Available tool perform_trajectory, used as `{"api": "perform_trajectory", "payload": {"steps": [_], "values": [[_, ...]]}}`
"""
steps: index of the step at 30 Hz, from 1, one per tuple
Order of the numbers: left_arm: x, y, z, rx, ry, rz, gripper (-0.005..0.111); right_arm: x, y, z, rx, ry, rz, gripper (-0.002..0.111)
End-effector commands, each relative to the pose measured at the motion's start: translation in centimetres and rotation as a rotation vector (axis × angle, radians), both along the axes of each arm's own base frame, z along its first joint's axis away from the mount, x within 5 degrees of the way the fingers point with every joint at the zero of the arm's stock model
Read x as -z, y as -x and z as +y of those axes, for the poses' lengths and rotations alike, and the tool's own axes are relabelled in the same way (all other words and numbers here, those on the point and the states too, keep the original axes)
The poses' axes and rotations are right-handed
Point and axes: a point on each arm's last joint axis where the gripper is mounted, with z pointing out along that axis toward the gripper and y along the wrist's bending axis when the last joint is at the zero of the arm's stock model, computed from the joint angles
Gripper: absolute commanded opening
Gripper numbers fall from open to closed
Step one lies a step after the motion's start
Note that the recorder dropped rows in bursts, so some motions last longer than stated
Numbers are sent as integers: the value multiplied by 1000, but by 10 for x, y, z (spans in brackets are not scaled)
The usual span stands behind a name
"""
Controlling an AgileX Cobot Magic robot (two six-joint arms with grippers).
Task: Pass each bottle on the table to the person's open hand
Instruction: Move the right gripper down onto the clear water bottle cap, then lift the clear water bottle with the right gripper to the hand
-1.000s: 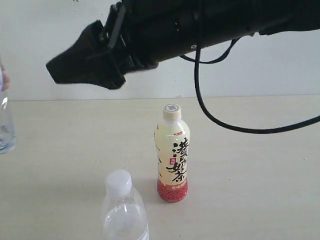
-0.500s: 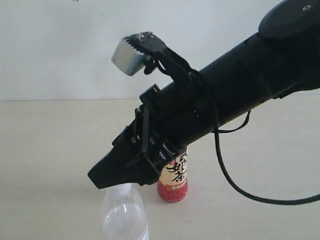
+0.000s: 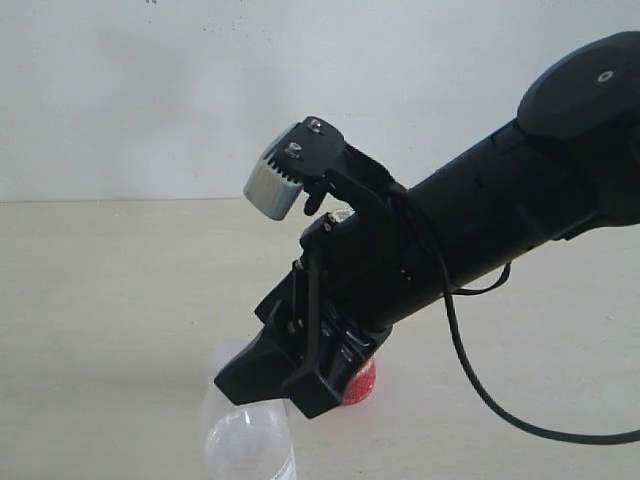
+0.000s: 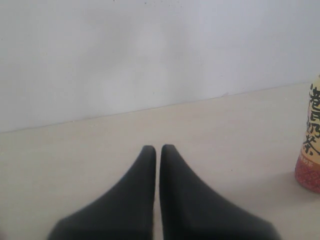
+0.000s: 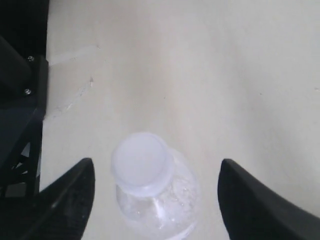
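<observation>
1. the right tool [image 3: 270,380] reaches in from the right of the exterior view on a thick black arm [image 3: 480,230], slanting down to the near middle of the counter [image 3: 110,300].
2. the right tool is released: its two dark fingers [image 5: 70,200] are spread wide apart and hold nothing.
3. the clear bottle [image 5: 162,202] stands upright on the counter in the gap between those fingers, its white cap [image 5: 141,161] seen from above. in the right wrist view bare counter shows on both sides between bottle and fingers, so neither finger touches it.
4. in the exterior view the tip of the right tool sits at the top of the clear bottle and covers most of the cap. the bottle's shoulder and body show below it, at the bottom edge of the view.
5. the tea bottle [image 4: 310,145] stands upright on the counter just beyond the clear bottle. in the exterior view the arm covers nearly all of it, leaving little more than its red base beside the tool.
6. the left tool [image 4: 157,148] is clenched: its two black fingers lie together with only a thin slit between them, and nothing is held. it points across bare counter toward the pale wall [image 4: 150,50], with the tea bottle well apart from it at the edge of the left wrist view.
7. a grey wrist camera [image 3: 285,180] sits on a bracket on top of the right arm, and a black cable [image 3: 480,390] loops from the arm down over the counter.
</observation>
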Motion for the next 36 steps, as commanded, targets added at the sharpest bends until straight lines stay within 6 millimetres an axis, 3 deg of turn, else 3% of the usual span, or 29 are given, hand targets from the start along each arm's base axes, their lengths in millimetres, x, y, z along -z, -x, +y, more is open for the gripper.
{"api": "perform_trajectory", "payload": {"steps": [1,10,23,29,36], "values": [[0,-1,0,-1,-1,-5,4,6,-2,2,-10,-6,-15,66],[0,-1,0,-1,-1,-5,4,29,-14,10,-5,10,-6,65],[0,-1,0,-1,-1,-5,4,20,-8,14,-101,-73,-56,0],[0,-1,0,0,1,-13,4,16,-8,15,-109,-110,-66,0],[0,-1,0,0,1,-13,4,-22,-11,12,-40,-172,-186,0]]}}
